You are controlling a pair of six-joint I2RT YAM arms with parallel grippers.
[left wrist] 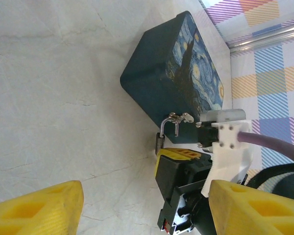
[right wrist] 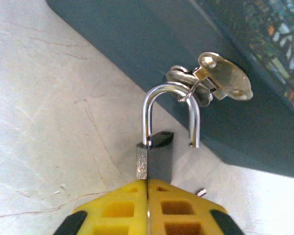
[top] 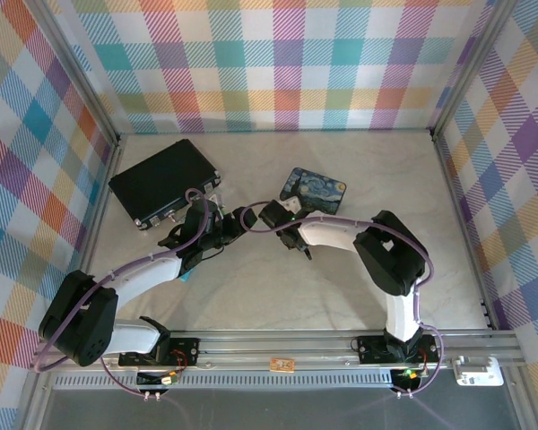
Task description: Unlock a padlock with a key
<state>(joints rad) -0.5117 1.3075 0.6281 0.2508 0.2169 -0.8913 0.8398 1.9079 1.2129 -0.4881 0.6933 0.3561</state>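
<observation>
While the pale tabletop [left wrist: 54, 98] carries the blue starry-night painted tin box [left wrist: 152, 83], the left hand [left wrist: 146, 193] near the tin's front wall has its yellow fingers [left wrist: 39, 210] spread wide; the right hand [right wrist: 148, 188], just beside the tin's latch [right wrist: 220, 78], pinches the key in the tiny black padlock [right wrist: 154, 159], whose silvery shackle [right wrist: 152, 98] hooks that latch, one leg free

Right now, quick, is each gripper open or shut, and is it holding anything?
The left gripper is open, holding nothing.
The right gripper is closed on the key in the padlock.
</observation>
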